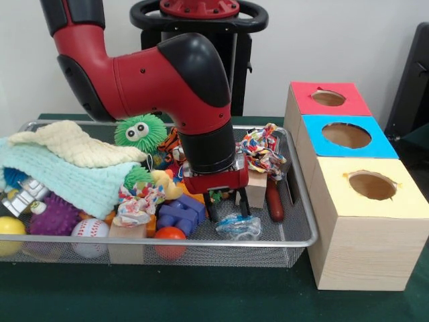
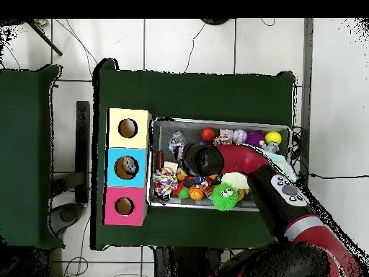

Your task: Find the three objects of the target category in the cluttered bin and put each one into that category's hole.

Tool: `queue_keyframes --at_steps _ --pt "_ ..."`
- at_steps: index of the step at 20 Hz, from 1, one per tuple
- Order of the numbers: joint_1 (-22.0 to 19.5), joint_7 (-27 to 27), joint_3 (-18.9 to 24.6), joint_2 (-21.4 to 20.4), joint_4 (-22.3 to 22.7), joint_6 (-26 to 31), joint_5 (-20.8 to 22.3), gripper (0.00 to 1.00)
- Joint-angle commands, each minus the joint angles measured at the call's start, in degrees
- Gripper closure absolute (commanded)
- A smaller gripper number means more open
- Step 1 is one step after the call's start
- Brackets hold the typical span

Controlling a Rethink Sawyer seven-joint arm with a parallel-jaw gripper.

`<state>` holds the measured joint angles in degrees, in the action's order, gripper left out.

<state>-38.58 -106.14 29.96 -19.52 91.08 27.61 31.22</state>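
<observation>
My gripper point(image 1: 228, 210) hangs low in the right part of the wire bin point(image 1: 201, 243), open, its black fingers point(image 1: 211, 212) apart with nothing held between them. Just in front of it lies a crumpled clear-and-blue plastic piece point(image 1: 239, 227). A blue block point(image 1: 179, 216) sits to its left and a pale wooden block point(image 1: 256, 188) to its right. Beside the bin stand three boxes with round holes: red point(image 1: 328, 98), blue point(image 1: 346, 135), yellow point(image 1: 372, 186). In the overhead view the arm's wrist point(image 2: 194, 156) hides the gripper; the yellow point(image 2: 128, 128), blue point(image 2: 127, 166) and pink point(image 2: 124, 206) boxes line the bin's left side.
The bin also holds a green furry ball with eyes point(image 1: 139, 131), mint point(image 1: 60, 176) and cream point(image 1: 74, 144) cloths, a purple spiky ball point(image 1: 53, 216), a baseball point(image 1: 89, 235), an orange ball point(image 1: 169, 240), a yellow ball point(image 1: 10, 231) and a colourful rope toy point(image 1: 263, 151).
</observation>
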Motion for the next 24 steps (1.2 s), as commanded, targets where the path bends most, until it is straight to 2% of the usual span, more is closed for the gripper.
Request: queue_keyframes --at_steps 1,4,9,18,24 --pt "-1.50 -3.05 -0.63 3.93 -0.78 -4.71 -0.55 0.00" --pt "-3.47 1.71 3.05 7.30 -1.63 -5.21 -0.13 0.00" --pt "-5.11 4.75 6.36 9.63 -1.44 -5.52 0.27 0.00" --pt "-7.62 8.69 10.29 11.40 0.19 -2.51 1.32 0.00" --pt "-11.81 11.93 15.93 13.46 3.38 -2.59 1.96 0.00"
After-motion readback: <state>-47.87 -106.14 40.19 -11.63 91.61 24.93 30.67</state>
